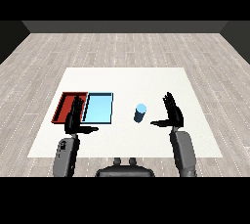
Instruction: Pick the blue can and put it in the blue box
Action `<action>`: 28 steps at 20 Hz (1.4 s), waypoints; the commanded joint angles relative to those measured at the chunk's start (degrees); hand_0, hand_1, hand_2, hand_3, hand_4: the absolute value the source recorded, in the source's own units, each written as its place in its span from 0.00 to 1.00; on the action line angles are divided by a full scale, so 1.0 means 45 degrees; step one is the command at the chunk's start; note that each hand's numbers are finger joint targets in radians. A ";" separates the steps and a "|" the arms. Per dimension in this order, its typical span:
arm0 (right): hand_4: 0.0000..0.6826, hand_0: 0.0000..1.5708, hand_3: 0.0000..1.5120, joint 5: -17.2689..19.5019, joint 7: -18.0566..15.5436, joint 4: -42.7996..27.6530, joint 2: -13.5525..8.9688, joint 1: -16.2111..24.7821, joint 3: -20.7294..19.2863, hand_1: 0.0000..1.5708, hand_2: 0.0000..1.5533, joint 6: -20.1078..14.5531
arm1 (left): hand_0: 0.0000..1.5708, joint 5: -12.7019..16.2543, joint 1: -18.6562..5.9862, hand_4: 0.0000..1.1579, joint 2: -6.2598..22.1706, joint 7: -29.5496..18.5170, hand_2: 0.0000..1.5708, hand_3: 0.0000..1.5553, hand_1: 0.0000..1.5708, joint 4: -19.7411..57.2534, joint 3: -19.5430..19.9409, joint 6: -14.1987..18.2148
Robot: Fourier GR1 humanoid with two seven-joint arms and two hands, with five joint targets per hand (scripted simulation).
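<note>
On the white table (146,78), which is seen as a broad pale rectangle set upon a floor of grey wooden planks (122,47), a blue can (140,113) is found standing upright, a little right of the middle and nearer the front edge than the back. Its lighter top is turned upward and nothing is touching it. To its left, apart from it, the light blue tray (99,108) is laid flat, and the red tray (66,106) is placed directly beside that, their long sides meeting or nearly so; whether they touch cannot be told. Beyond the table the planks are seen running back to a dark wall (122,26) across the far end of the room. The right hand (173,114) is held upright just to the right of the can, its fingers straight and pointing away, its thumb stretched out toward the can without reaching it; nothing is gripped. The left hand (75,118) is raised over the seam between the two trays, overlapping the red one's right side, with fingers likewise straight and thumb spread to the right; it too is open and carries nothing. Both grey forearms are seen rising from the lower corners.
</note>
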 commanded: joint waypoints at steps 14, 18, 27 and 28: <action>0.00 0.00 0.00 -0.0978 -0.0656 0.1387 -0.0143 -0.0978 -0.0509 0.00 0.00 0.0966 | 0.00 0.0130 -0.0123 0.00 -0.0008 -0.1004 0.00 0.00 0.00 -0.0002 0.0433 -0.0328; 0.00 0.00 0.00 -0.0206 -0.0151 0.1017 0.0985 -0.0892 0.0563 0.00 0.00 -0.0227 | 0.00 0.0471 -0.0125 0.00 0.0046 -0.1374 0.00 0.00 0.00 0.0615 0.0689 -0.0688; 0.00 0.00 0.00 -0.1366 -0.0922 0.2595 0.1103 -0.1383 0.0219 0.00 0.00 0.0133 | 0.00 0.1063 0.0205 0.00 0.0303 -0.0948 0.00 0.00 0.00 -0.0192 0.1088 -0.1038; 0.00 0.00 0.00 -0.1204 -0.1156 0.2889 0.1197 -0.1477 0.0147 0.00 0.00 -0.0222 | 0.00 0.0589 -0.0096 0.00 -0.0022 -0.0630 0.00 0.00 0.00 -0.0272 0.0738 -0.0437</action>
